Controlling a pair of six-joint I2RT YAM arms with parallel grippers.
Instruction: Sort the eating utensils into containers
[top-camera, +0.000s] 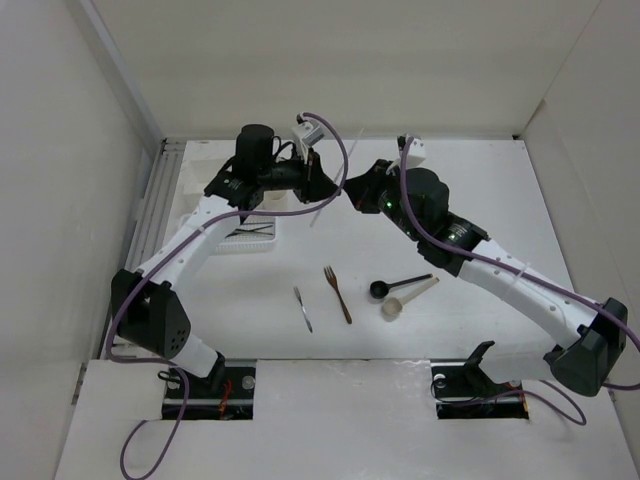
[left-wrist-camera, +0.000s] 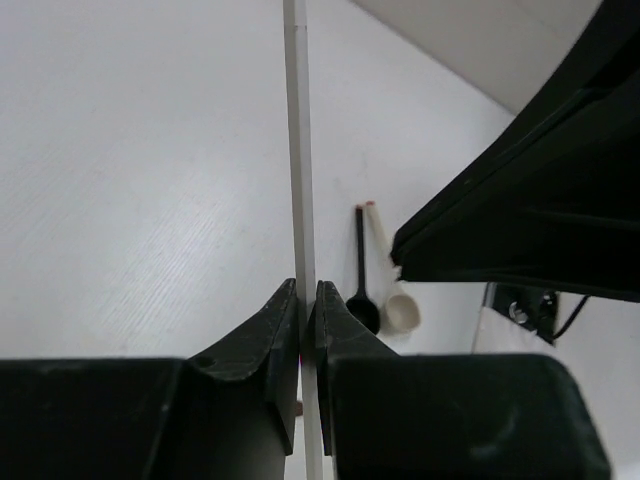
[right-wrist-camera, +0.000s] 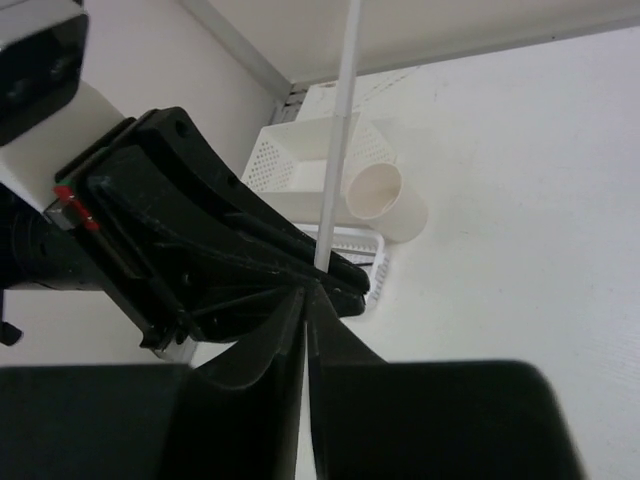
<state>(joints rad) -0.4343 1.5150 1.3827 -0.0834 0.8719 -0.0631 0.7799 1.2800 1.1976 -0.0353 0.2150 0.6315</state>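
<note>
Both arms meet high over the far middle of the surface (top-camera: 250, 330), fingertips close together.

Left tool (left-wrist-camera: 305, 292): closed on the pale chopstick (left-wrist-camera: 297, 150). The stick sits pinched between the two pads and runs straight out past the tips, with a short length showing behind them as well.

Right tool (right-wrist-camera: 306, 300): jaws shut. In the right wrist view the chopstick comes down towards its tips, but it isn't gripped there. The left tool's fingers cross just in front of the stick and hide part of it.

The chopstick is in the air, clear of the surface and slanting between the two tools in the top view.

On the surface, nearer the bases:
- grey fork (top-camera: 303, 309), left of the brown fork (top-camera: 338, 293), apart from it
- black spoon (top-camera: 398, 285) and beige spoon (top-camera: 405, 300), side by side, right of the forks

Slotted tray (top-camera: 250, 243) is under the left arm, with dark sticks lying in it. Round cup (right-wrist-camera: 385, 200) is just beside the tray.
</note>
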